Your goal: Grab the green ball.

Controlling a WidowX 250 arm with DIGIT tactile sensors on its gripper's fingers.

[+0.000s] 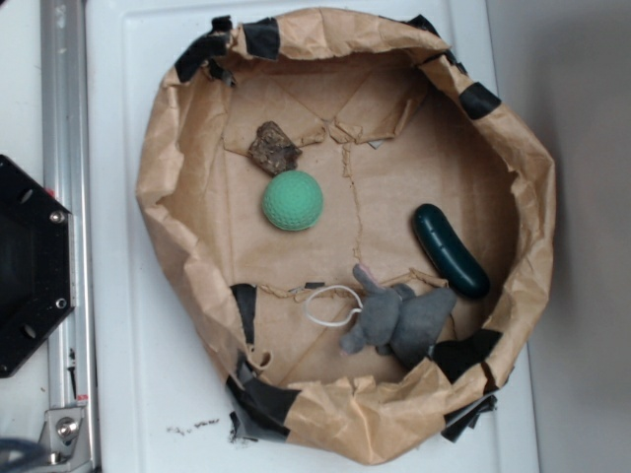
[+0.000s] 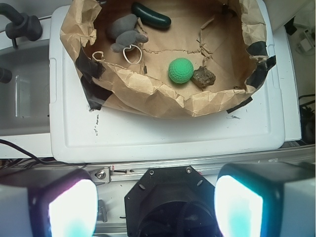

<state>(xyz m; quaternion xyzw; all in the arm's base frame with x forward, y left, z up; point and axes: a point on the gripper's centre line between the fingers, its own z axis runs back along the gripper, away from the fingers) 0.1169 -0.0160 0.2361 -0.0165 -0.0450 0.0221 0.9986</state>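
The green ball is a light mint-green dimpled sphere lying inside a brown paper-lined basin, left of its middle, next to a brown lump. In the wrist view the ball lies near the basin's near wall. My gripper is open and empty; its two fingers stand wide apart at the bottom of the wrist view, high over the robot's black base and well short of the basin. The gripper does not show in the exterior view.
A dark green cucumber-shaped object lies at the basin's right. A grey plush toy with a white loop lies at its lower part. The basin sits on a white lid. The black robot base is left.
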